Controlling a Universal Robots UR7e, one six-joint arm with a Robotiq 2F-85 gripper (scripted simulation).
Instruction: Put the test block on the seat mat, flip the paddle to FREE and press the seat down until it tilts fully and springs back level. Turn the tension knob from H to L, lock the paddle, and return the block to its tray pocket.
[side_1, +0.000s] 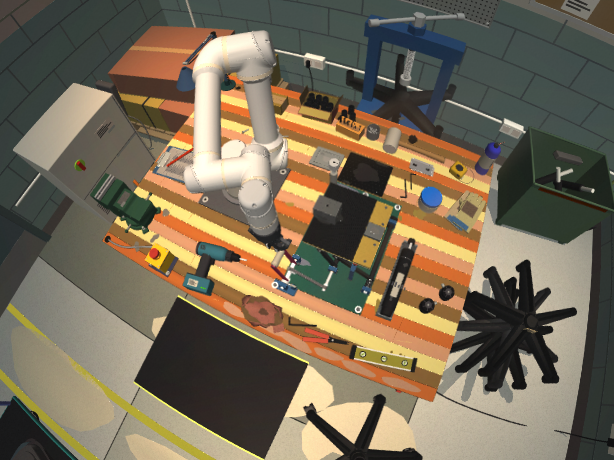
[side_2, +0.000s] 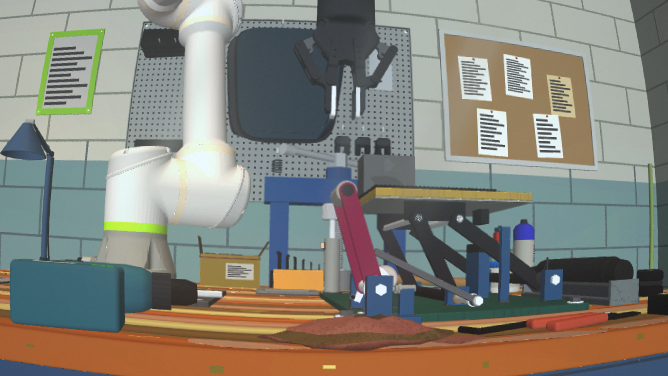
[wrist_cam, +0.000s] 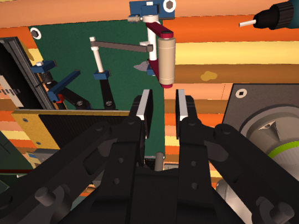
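Note:
The grey test block (side_1: 328, 210) sits on the black seat mat (side_1: 344, 223) of the tilt fixture, near the mat's far left corner. The red paddle (side_2: 353, 235) with its cream roller handle (wrist_cam: 166, 61) stands at the fixture's front left, leaning up toward the seat edge. My gripper (side_2: 344, 101) hangs well above the paddle's top, its fingers partly closed and empty. From the wrist camera the handle lies just ahead of my fingertips (wrist_cam: 164, 103). The tension knob is not identifiable.
Behind the fixture stand a blue press (side_1: 411, 60) and a black tray (side_1: 365, 173) with an empty pocket. A cordless drill (side_1: 210, 265) lies left of the paddle, a brown rag (side_1: 261, 312) and red pliers (side_1: 320, 336) lie near the bench's front edge.

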